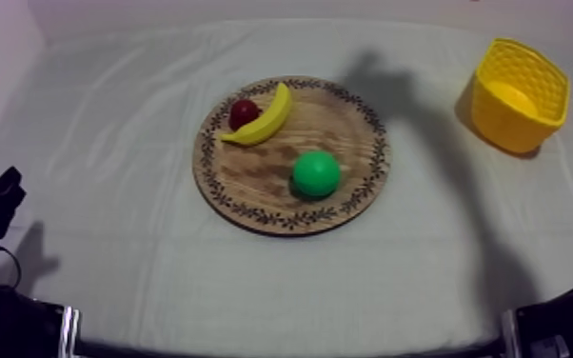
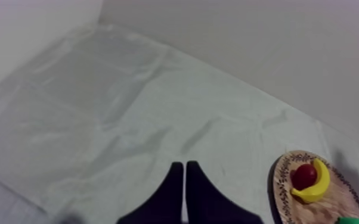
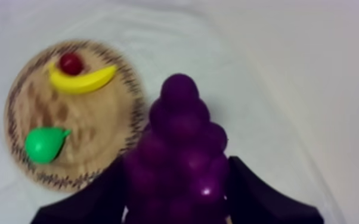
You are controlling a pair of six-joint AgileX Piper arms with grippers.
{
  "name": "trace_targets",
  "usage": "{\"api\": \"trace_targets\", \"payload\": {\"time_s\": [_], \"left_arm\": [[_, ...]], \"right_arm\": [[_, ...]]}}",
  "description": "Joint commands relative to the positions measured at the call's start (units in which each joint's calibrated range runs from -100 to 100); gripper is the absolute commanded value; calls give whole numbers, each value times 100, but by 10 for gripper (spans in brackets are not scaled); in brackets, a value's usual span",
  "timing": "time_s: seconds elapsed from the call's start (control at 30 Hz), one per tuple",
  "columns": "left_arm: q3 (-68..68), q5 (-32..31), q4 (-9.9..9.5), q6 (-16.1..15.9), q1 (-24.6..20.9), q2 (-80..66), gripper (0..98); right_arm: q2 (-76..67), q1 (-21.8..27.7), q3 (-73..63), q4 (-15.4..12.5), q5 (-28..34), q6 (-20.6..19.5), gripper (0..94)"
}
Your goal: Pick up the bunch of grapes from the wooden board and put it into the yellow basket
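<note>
The purple bunch of grapes (image 3: 182,149) hangs high above the cloth, and my right gripper (image 3: 179,182) is shut on it, one black finger (image 3: 250,190) on each side. Below and beside it is the round wooden board (image 3: 92,119). In the top view the board (image 1: 262,181) sits mid-table and the yellow basket (image 1: 519,95) stands at the far right, nothing visible inside. My left gripper (image 2: 184,170) is shut on nothing, its fingers together as a narrow wedge, low at the left edge (image 1: 0,195).
On the board lie a banana (image 1: 264,118), a small red fruit (image 1: 244,113) and a green pear (image 1: 316,174). An arm's shadow falls on the cloth between board and basket. The right arm's base (image 1: 566,324) sits at the lower right.
</note>
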Motion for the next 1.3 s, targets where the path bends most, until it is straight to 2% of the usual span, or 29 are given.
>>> {"api": "trace_targets", "payload": {"time_s": [0.0,0.13,0.3,0.7,0.77,0.9,1.0,1.1,1.27], "left_arm": [[0,1,-2,1,-1,3,1],[0,1,-2,1,-1,3,1],[0,1,-2,1,-1,3,1],[0,1,-2,1,-1,3,1],[0,1,-2,1,-1,3,1],[0,1,-2,1,-1,3,1],[0,1,-2,1,-1,3,1],[0,1,-2,1,-1,3,1],[0,1,-2,1,-1,3,1]], "right_arm": [[-33,337,-176,-16,-70,-180,312],[-6,786,-346,-104,-89,-276,291],[142,1193,-236,-29,-293,-353,288],[394,1634,1255,214,-1543,-359,354],[416,1653,1465,243,-1708,-376,395],[466,1633,1778,397,-1925,-494,597],[476,1620,1933,491,-1991,-568,701],[417,1659,2041,485,-2011,-563,742],[109,1735,2178,462,-1955,-589,754]]}}
